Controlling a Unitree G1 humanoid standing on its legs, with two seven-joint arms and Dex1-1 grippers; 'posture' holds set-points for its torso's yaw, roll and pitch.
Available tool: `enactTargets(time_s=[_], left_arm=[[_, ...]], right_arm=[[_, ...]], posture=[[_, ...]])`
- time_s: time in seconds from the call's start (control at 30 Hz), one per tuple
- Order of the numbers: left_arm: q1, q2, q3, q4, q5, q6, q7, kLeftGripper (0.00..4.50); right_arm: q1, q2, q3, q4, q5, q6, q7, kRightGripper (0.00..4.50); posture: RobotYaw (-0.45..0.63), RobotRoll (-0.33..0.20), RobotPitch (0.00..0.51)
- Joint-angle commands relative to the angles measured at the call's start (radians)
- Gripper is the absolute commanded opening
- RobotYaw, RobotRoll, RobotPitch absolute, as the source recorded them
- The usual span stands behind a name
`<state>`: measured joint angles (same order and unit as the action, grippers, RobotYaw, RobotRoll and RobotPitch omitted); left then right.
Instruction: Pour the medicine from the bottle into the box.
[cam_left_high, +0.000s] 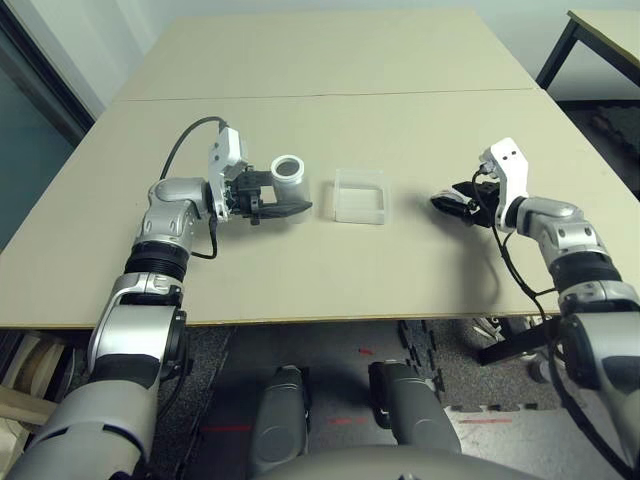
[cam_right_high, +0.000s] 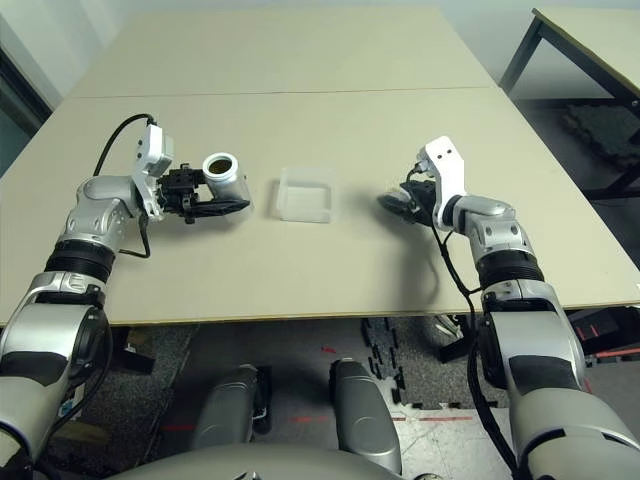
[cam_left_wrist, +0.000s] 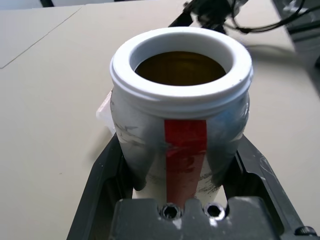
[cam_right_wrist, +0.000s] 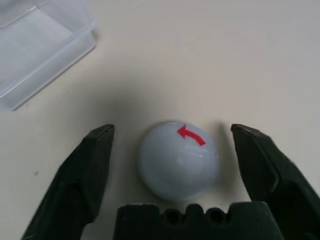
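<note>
Bottle (cam_left_wrist: 185, 112) points mouth-up, long axis roughly vertical, in left pincer (cam_left_wrist: 179, 140).

Silvery bottle (cam_left_wrist: 145, 145) with glossy white rim; clear plastic box (cam_right_wrist: 42, 47).

So there was this big beige table (cam_left_high: 330, 275), a pale wall (cam_left_high: 350, 8) past it, and another table (cam_left_high: 612, 35) off right.

The silvery-white bottle (cam_left_wrist: 185, 150), red-striped and open-mouthed, is near the clear square box (cam_right_high: 306, 196).
</note>
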<state>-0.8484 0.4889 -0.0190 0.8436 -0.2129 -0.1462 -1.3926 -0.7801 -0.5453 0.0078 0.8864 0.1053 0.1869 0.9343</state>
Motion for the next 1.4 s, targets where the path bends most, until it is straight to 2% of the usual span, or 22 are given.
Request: enactTargets(time_s=[0.03, 0.23, 0.37, 0.5, 0.6, 0.77, 0.93, 1.1, 1.23, 1.4], left_arm=[[-0.036, -0.004, -0.021, 0.04, 0.059, -0.057, 0.051, 2.54], [-0.108, -0.021, -0.074, 0.116, 0.185, -0.172, 0.21, 2.54], [-0.18, -0.028, -0.164, 0.181, 0.349, -0.281, 0.392, 2.54], [-0.272, -0.023, -0.322, 0.242, 0.574, -0.404, 0.571, 2.54], [-0.389, -0.056, -0.47, 0.31, 0.767, -0.443, 0.73, 2.54], [-0.571, -0.143, -0.731, 0.41, 1.071, -0.442, 0.962, 2.54], [-0.678, -0.25, -0.938, 0.48, 1.283, -0.444, 1.098, 2.54], [-0.707, -0.299, -1.007, 0.519, 1.351, -0.418, 1.127, 2.54], [-0.704, -0.303, -1.022, 0.531, 1.374, -0.41, 1.142, 2.54], [-0.704, -0.297, -1.011, 0.532, 1.364, -0.42, 1.134, 2.54]], right_arm=[[-0.022, -0.034, 0.032, -0.069, -0.012, 0.034, 0.092, 4.5], [-0.028, -0.073, 0.031, -0.22, 0.015, 0.117, 0.194, 4.5], [-0.02, -0.087, 0.025, -0.314, 0.039, 0.17, 0.226, 4.5], [-0.006, -0.101, 0.022, -0.379, 0.057, 0.212, 0.242, 4.5], [-0.003, -0.106, 0.02, -0.386, 0.063, 0.22, 0.244, 4.5], [0.002, -0.106, 0.014, -0.385, 0.074, 0.218, 0.231, 4.5], [0.027, -0.102, -0.002, -0.42, 0.099, 0.24, 0.209, 4.5], [0.06, -0.105, -0.021, -0.481, 0.131, 0.273, 0.178, 4.5], [0.095, -0.119, -0.03, -0.535, 0.151, 0.302, 0.17, 4.5], [0.083, -0.122, -0.03, -0.524, 0.153, 0.304, 0.165, 4.5]], posture=[[-0.1, 0.0, 0.12], [-0.11, 0.0, 0.117], [-0.11, 0.0, 0.117], [-0.11, 0.0, 0.116], [-0.11, 0.0, 0.115], [-0.13, 0.0, 0.109], [-0.16, 0.0, 0.1], [-0.19, 0.0, 0.099], [-0.19, 0.0, 0.099], [-0.18, 0.0, 0.098]])
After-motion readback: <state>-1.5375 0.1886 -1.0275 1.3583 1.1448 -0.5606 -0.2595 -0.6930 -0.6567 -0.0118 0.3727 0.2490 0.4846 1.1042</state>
